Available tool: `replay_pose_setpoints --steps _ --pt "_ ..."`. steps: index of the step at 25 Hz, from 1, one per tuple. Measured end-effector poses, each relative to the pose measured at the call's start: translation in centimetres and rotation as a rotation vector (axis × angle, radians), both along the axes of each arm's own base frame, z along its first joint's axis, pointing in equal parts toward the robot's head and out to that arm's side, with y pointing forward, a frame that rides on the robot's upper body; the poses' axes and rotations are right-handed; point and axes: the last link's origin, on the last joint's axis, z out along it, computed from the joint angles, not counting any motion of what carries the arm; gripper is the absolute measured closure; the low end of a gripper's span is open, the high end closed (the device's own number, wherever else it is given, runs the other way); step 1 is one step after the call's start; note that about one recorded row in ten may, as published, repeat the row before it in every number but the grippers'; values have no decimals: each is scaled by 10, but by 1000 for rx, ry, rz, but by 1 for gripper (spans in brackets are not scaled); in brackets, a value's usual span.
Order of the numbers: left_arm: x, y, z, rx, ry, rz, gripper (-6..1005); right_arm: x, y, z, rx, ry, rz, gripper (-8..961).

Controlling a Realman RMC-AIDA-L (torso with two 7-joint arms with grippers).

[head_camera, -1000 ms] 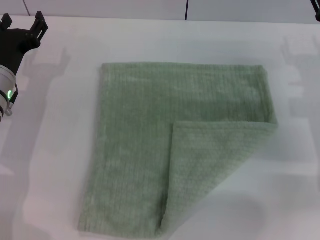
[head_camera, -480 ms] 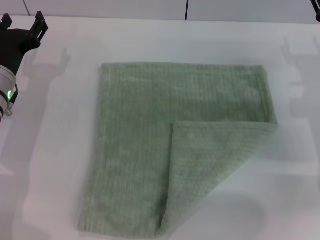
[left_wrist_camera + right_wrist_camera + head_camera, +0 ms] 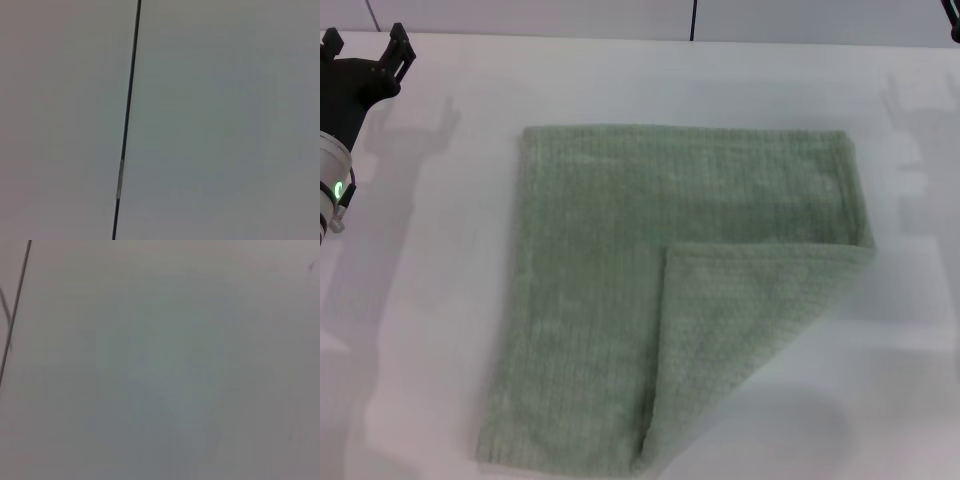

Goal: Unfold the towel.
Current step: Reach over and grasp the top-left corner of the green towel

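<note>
Left jaws (image 3: 365,45) seemingly spread, empty, off towel (image 3: 660,290)

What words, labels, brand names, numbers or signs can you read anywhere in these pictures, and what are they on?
None: no text shows on the pale sage-green terry towel, the white table or the black left gripper; both wrist views show only blank surfaces.
</note>
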Motion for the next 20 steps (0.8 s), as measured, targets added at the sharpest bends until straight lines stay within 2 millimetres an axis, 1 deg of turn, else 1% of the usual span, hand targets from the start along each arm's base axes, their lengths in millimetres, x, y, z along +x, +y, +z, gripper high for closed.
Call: replay_pose_setpoints --steps 7,12,16,18,20 --pt "0 -3 -3 -12 10 -12 291 0 0 0 0 0 0 158" --pt "5 -7 -10 -54 40 -53 305 0 0 0 0 1 1 158" --pt "6 -7 -14 -70 35 -56 510 -1 0 0 0 1 2 158" --pt "9 -9 -24 -130 -9 -68 609 -1 0 0 0 1 2 158" --pt "10 -10 -30 -171 -34 -74 706 0 0 0 0 0 1 158"
